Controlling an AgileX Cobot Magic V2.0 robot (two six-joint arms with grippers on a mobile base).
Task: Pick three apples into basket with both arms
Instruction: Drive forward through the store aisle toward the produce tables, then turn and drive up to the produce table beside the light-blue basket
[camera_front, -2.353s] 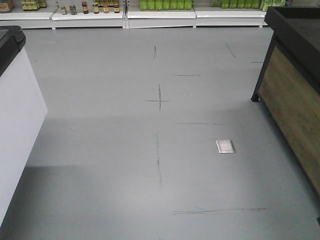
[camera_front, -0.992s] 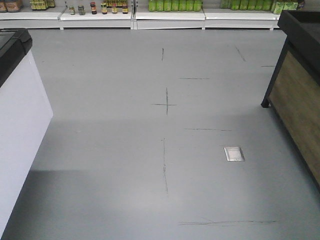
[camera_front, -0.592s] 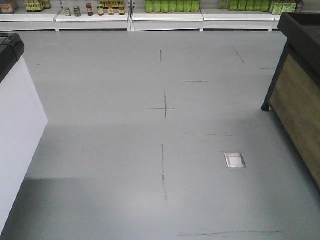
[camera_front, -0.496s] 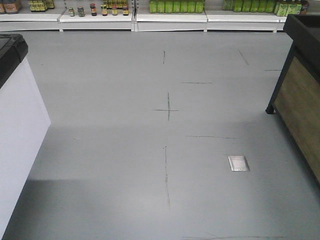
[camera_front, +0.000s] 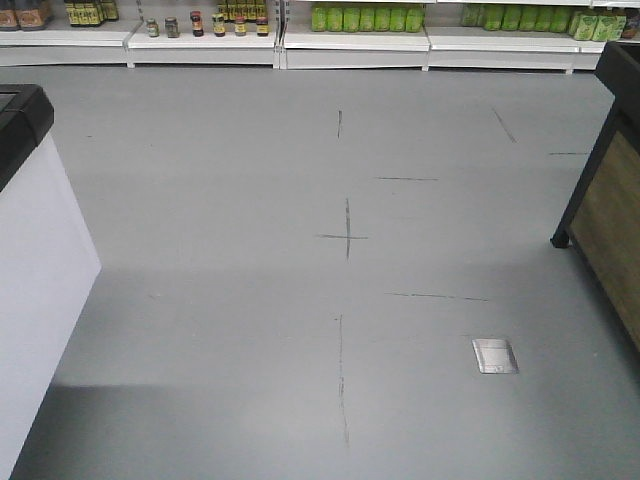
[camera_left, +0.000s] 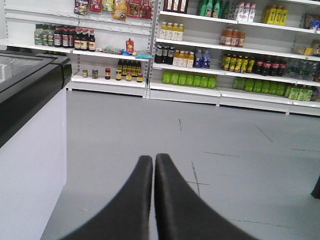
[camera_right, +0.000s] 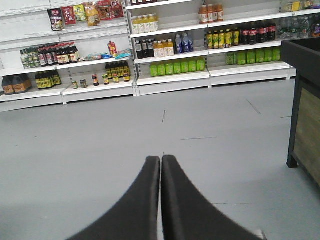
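Shop aisle: the left arm's fingers (camera_left: 139, 195) and the right arm's fingers (camera_right: 142, 195) are pressed together on nothing above the grey floor (camera_front: 250, 250), facing stocked shelves (camera_left: 200, 92); neither apples nor basket is in view, so picking appears not yet begun

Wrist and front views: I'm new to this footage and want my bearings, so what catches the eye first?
Stocked store shelves line the far wall, with a row of bright green bottles on the lowest shelf. The left gripper and right gripper each fill the bottom centre of their wrist view, shut with nothing between. A white black-topped cabinet stands left and a wood-panelled stand right of the grey floor.
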